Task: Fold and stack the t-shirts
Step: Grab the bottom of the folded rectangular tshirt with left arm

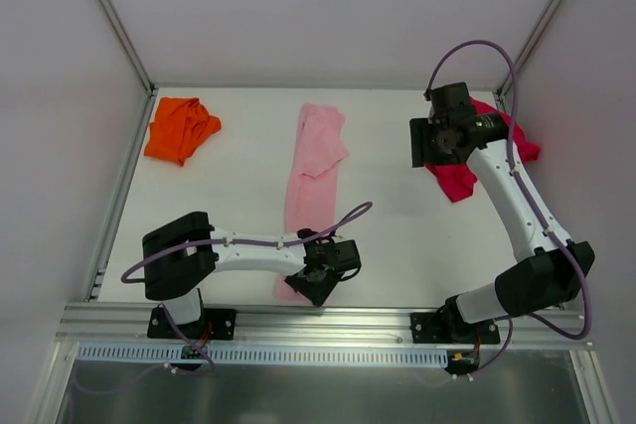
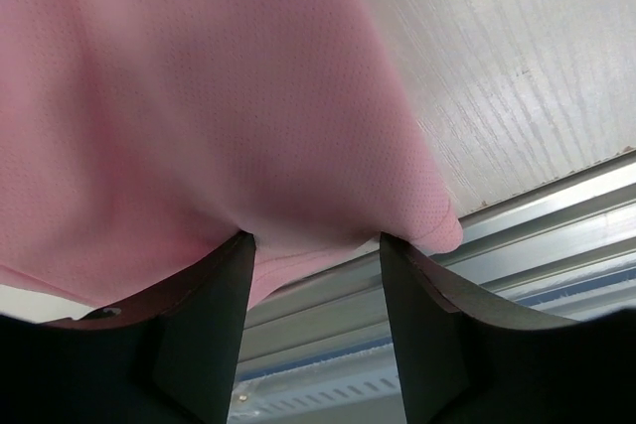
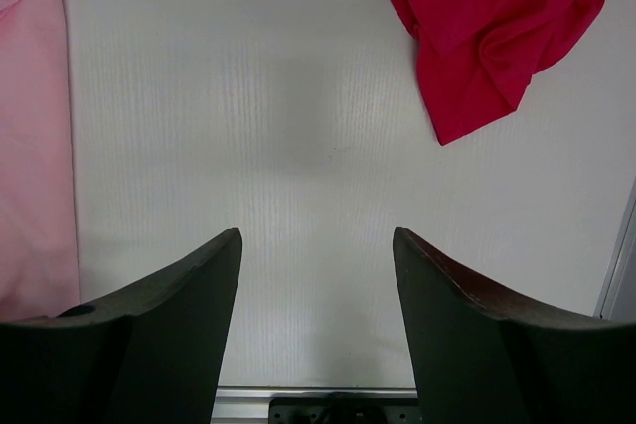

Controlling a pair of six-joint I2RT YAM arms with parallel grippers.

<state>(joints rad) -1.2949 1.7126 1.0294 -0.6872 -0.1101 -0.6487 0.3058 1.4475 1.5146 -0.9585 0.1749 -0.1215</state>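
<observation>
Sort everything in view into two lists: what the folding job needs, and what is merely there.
For the job: pink t-shirt, orange t-shirt, red t-shirt.
Merely there: table, metal rail along its near edge, white side wall.

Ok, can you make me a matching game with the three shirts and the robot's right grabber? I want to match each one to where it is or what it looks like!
Things:
1. orange t-shirt
2. pink t-shirt
3. red t-shirt
4. right end effector

Descriptions:
A. laid out in a long strip down the middle
B. bunched up at the far left
C. open above a bare patch of the table, holding nothing
D. crumpled at the far right

Right pairs: 1-B, 2-A, 3-D, 4-C
</observation>
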